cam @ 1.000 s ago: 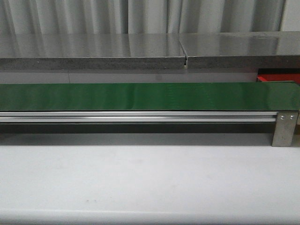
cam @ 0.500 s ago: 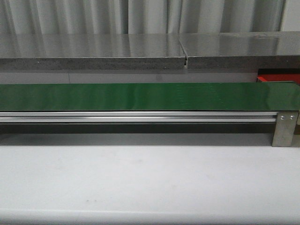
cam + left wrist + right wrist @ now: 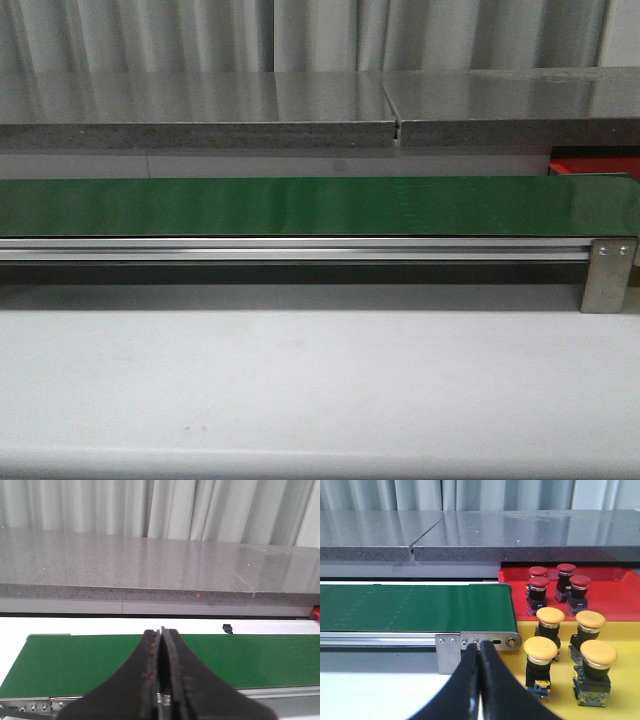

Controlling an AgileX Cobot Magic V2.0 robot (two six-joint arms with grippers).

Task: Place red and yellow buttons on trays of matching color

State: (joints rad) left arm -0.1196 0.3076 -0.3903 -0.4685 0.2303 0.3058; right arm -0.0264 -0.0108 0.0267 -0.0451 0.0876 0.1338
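Right hand (image 3: 480,680) clenched, left hand (image 3: 161,680) too, above smooth green belt (image 3: 300,205)

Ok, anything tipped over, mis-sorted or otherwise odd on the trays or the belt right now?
Nothing stands out. Four red buttons stand upright on the red tray, four yellow buttons upright on the yellow tray. The green conveyor belt is bare, and both grippers, left and right, are shut on nothing.

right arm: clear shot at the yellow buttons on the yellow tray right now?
Probably yes. The right tool is shut and holds nothing, and the yellow buttons stand uncovered on the yellow tray beside the conveyor end; it must open first.
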